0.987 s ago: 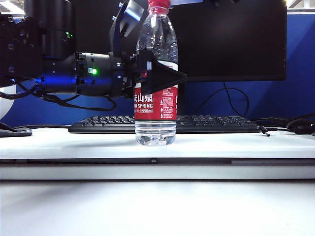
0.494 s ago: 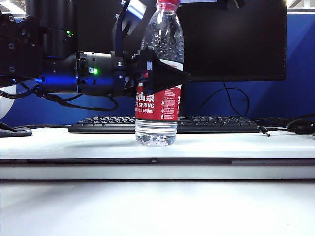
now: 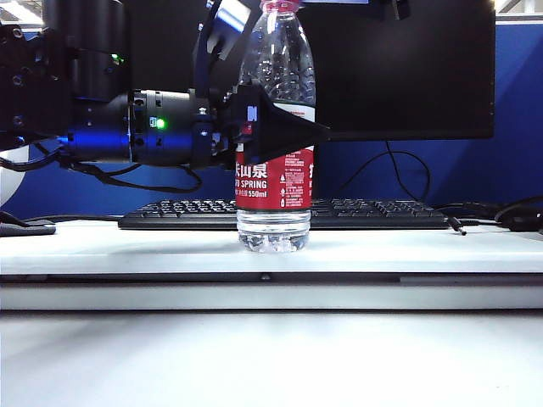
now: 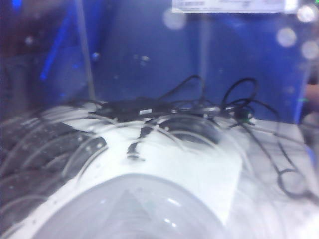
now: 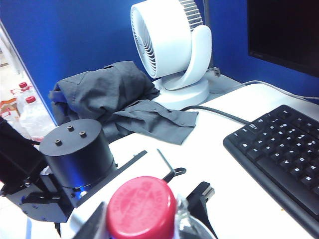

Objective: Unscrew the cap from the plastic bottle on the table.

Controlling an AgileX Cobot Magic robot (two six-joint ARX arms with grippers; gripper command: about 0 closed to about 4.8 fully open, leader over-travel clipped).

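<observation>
The plastic bottle [image 3: 273, 127] stands upright on the table [image 3: 424, 250], in front of the keyboard. My left gripper [image 3: 310, 131] comes in level from the left and is shut on the bottle's body at the top of the red label. The left wrist view looks straight through the clear bottle [image 4: 134, 209], which blurs it and hides those jaws. The red cap [image 5: 142, 209] sits between my right gripper's [image 5: 142, 221] jaws, which are shut on it from the side. In the exterior view the cap [image 3: 280, 4] just shows at the top edge, and the right arm is mostly above the frame.
A black keyboard [image 3: 365, 212] lies behind the bottle, under a dark monitor [image 3: 399, 68]. Cables [image 3: 407, 170] and a mouse [image 3: 517, 220] sit at the back right. A white fan [image 5: 169, 50], a grey cloth [image 5: 114, 99] and spare bottles [image 5: 27, 112] are beyond the left arm.
The bottle, with the left gripper on it, has shifted slightly to the right and its label has turned a little. Less of the cap shows at the top edge.
</observation>
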